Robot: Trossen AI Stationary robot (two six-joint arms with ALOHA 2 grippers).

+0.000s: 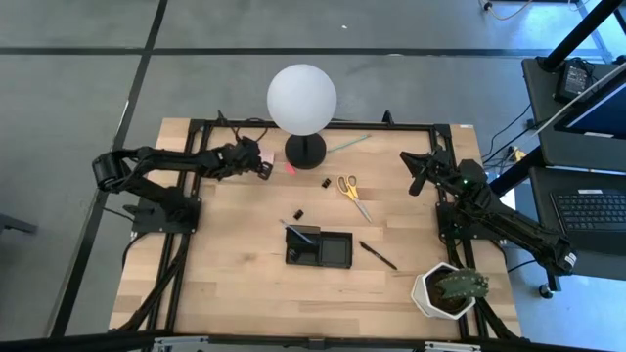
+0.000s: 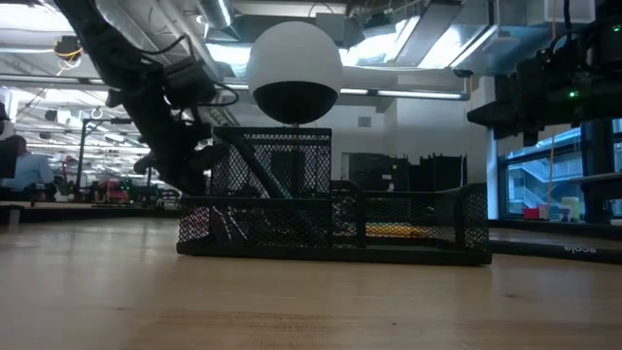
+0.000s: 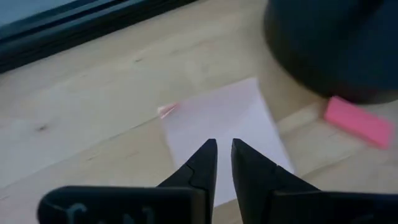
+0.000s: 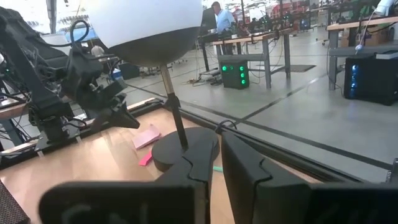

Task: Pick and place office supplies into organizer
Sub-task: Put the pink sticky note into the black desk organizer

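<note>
On a pale wood-plank table, the left gripper (image 1: 262, 166) hangs over a pale pink square pad (image 3: 217, 124) at upper centre-left of the high view, just left of the lamp's (image 1: 302, 98) round black base; its dark tapered fingers (image 3: 202, 165) stand nearly pressed together, a thin slit between them, pinching nothing. A brighter pink block (image 3: 359, 120) lies beside the base. The right gripper (image 1: 418, 174) waits at the table's upper right, fingers a narrow gap apart, empty.

The organizer (image 1: 319, 247), a low black wire-mesh tray, sits at lower centre, a light blue pen (image 1: 297, 233) slanting across its left end. Yellow-handled scissors (image 1: 353, 194) lie right of centre, two small black clips (image 1: 326, 183) nearby, another pen (image 1: 378, 255) right of the tray, and a thin green stick (image 1: 348, 144) at the table's upper edge. A white faceted pot (image 1: 448, 290) stands at lower right. No legible writing shows.
</note>
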